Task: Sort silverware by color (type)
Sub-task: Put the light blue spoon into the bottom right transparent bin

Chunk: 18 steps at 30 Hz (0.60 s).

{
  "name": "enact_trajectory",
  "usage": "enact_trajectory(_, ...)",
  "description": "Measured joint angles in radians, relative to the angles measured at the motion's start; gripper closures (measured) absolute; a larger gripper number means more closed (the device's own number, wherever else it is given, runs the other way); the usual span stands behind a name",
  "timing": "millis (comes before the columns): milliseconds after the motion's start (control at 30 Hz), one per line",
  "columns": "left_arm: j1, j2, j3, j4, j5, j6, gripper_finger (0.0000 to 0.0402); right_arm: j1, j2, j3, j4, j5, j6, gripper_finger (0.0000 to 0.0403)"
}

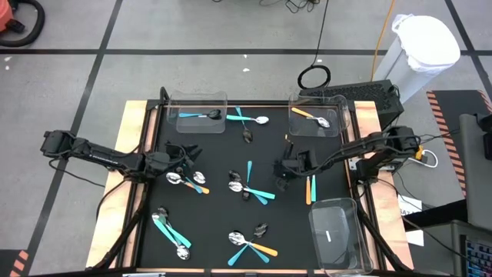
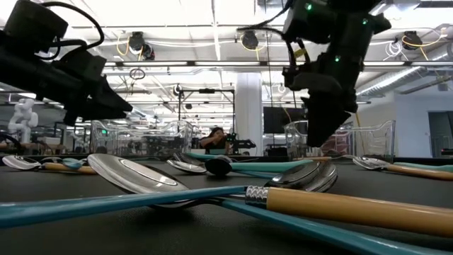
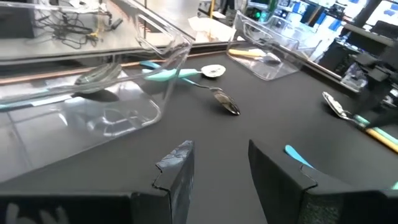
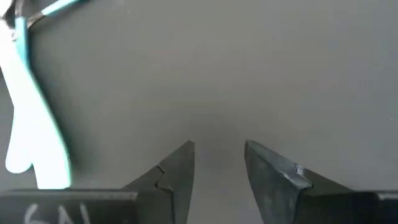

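Note:
The silverware lies scattered on the black mat (image 1: 223, 158): spoons with teal handles (image 1: 254, 188), a teal and orange group (image 1: 250, 246), a teal pair (image 1: 171, 235), and an orange-handled piece (image 1: 310, 188). My left gripper (image 1: 192, 152) hovers open at the mat's left, near two spoons (image 1: 187, 181). In its wrist view the fingers (image 3: 221, 168) have nothing between them. My right gripper (image 1: 283, 178) points down over bare mat right of centre, open (image 4: 217, 162), with a teal handle (image 4: 31, 124) beside it.
Three clear bins stand on the table. The far left one (image 1: 197, 111) holds a teal-handled spoon, the far right one (image 1: 315, 117) an orange-handled spoon, and the third is at the near right (image 1: 336, 235). A teal spoon and a blue-handled spoon (image 1: 246, 136) lie between the far bins.

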Motion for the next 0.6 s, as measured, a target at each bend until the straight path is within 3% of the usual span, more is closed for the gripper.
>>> enact_trajectory(300, 0.000, 0.000, 0.000, -0.003, -0.019, 0.003, 0.0246, 0.099, 0.041, 0.001, 0.450, -0.005, -0.134, 0.0264)
enact_trajectory(600, -0.036, 0.000, 0.000, 0.007, -0.017, -0.002, 0.0246, 0.099, 0.217, 0.001, 0.638, -0.074, -0.222, 0.0264)
